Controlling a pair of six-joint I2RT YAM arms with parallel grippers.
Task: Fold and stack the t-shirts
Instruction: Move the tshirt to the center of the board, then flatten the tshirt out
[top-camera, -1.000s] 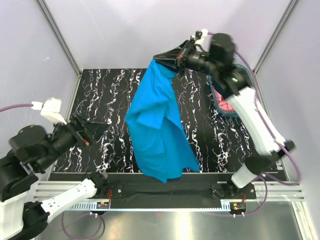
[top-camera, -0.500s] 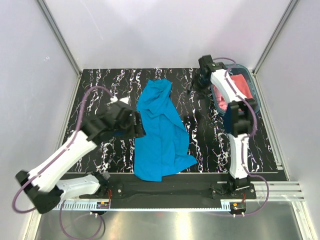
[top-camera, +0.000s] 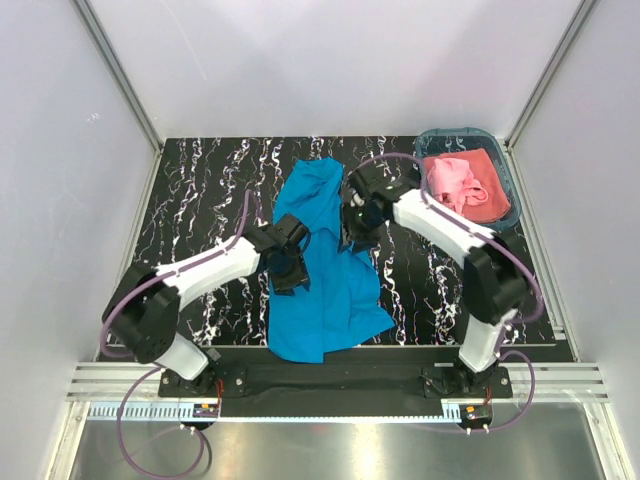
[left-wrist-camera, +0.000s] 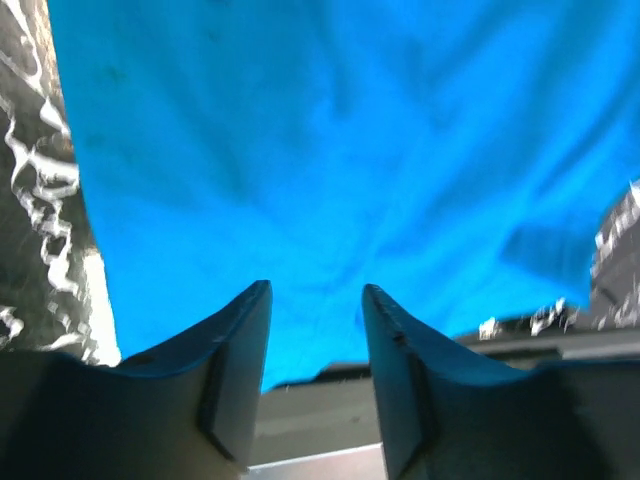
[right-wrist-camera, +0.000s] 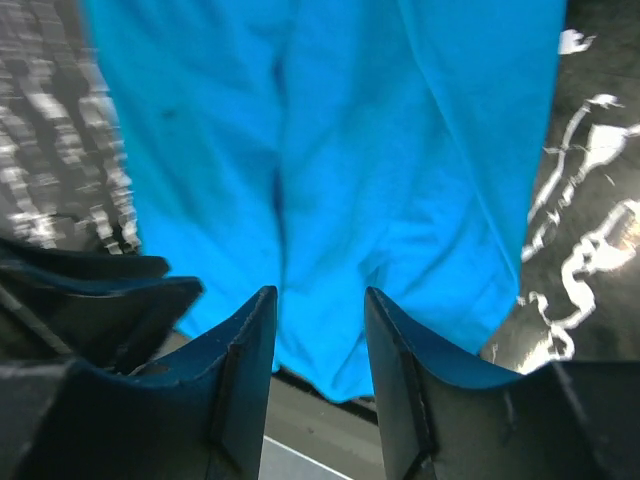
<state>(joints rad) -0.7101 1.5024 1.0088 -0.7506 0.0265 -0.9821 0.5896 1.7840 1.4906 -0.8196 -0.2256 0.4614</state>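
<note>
The turquoise-blue t-shirt (top-camera: 322, 270) lies crumpled lengthwise on the black marbled table (top-camera: 200, 200), reaching from near the far edge to the near edge. My left gripper (top-camera: 289, 275) hovers open over its left edge. My right gripper (top-camera: 352, 232) hovers open over its right side, close to the left one. In the left wrist view the open gripper (left-wrist-camera: 315, 310) frames blue cloth (left-wrist-camera: 330, 150) with nothing between the fingers. The right wrist view shows the same: open gripper (right-wrist-camera: 320, 310) over blue cloth (right-wrist-camera: 330, 150). The salmon pink t-shirt (top-camera: 462, 185) lies bunched in the basket.
A teal plastic basket (top-camera: 507, 185) stands at the table's back right corner. The left gripper's fingers (right-wrist-camera: 90, 300) show at the left of the right wrist view. Bare table lies to the left of the shirt, and grey walls enclose the workspace.
The right gripper held the blue shirt hanging in the air, then let it go onto the table. Both arms have since swung in over the shirt's middle.
</note>
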